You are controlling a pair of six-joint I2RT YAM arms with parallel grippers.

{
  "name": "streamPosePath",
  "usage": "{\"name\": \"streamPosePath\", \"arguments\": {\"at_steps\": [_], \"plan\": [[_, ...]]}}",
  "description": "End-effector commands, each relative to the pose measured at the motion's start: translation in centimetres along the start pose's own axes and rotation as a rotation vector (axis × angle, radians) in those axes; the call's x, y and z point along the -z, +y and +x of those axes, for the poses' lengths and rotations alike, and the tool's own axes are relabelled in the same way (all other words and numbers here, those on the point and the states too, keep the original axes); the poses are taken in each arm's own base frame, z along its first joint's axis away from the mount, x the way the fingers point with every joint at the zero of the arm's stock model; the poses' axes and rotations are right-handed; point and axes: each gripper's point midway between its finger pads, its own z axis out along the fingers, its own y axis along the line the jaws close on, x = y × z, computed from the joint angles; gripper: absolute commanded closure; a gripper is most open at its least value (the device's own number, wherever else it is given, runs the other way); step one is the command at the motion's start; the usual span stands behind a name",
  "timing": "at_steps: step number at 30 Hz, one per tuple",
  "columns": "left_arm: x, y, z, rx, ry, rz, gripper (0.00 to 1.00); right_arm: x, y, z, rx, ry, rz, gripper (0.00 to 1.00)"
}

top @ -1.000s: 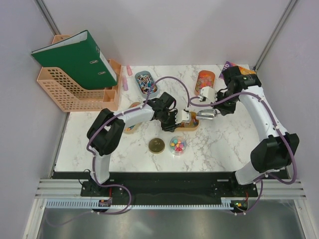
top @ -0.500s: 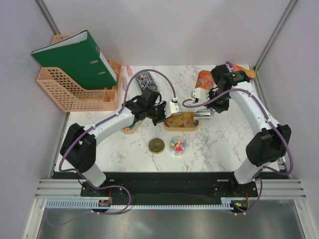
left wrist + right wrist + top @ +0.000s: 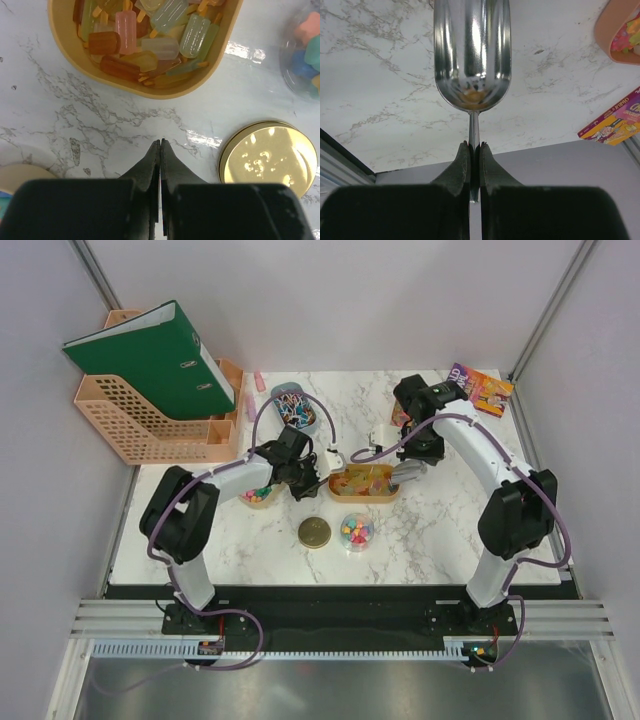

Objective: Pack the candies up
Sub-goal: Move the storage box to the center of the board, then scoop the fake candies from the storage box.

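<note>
At the upper left of the overhead frame, a green binder (image 3: 150, 352) rests on a peach file tray (image 3: 135, 430) beside the marble worktop (image 3: 450, 525). Right of it sit a tub of coloured candies (image 3: 293, 408) and a small round dish (image 3: 257, 496) of mixed sweets. Near the centre, the left claw (image 3: 160, 143) hangs over bare marble with its fingers pressed together and nothing between them. The wrist view puts it below an oval tray (image 3: 64, 47) and left of a round gold lid (image 3: 270, 157). The tray is heaped with lolly-shaped candies (image 3: 150, 30) in pink, green, yellow and brown. More candies (image 3: 356, 531), pink, blue and green, lie in a clear tub just right of the lid at lower centre. At the tray's right end, the right claw (image 3: 474, 146) pinches the thin handle of a silver scoop (image 3: 472, 55). At the upper right lies a bright book (image 3: 615, 120); its lettering seems to begin "CHARLIE", the rest too small to read.
</note>
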Motion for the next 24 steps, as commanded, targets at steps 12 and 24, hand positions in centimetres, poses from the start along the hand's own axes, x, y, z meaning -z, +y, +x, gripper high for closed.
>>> {"name": "streamPosePath", "arguments": {"at_steps": [12,24], "plan": [[-2.3,1.6,-3.0,0.095,-0.037,0.06,0.98,-0.1,0.3,0.2,0.055,0.214,-0.028,1.0],[-2.4,-0.2,-3.1,0.279,-0.039,0.232,0.98,-1.5,-0.2,-1.3,0.153,0.285,-0.036,1.0]]}}
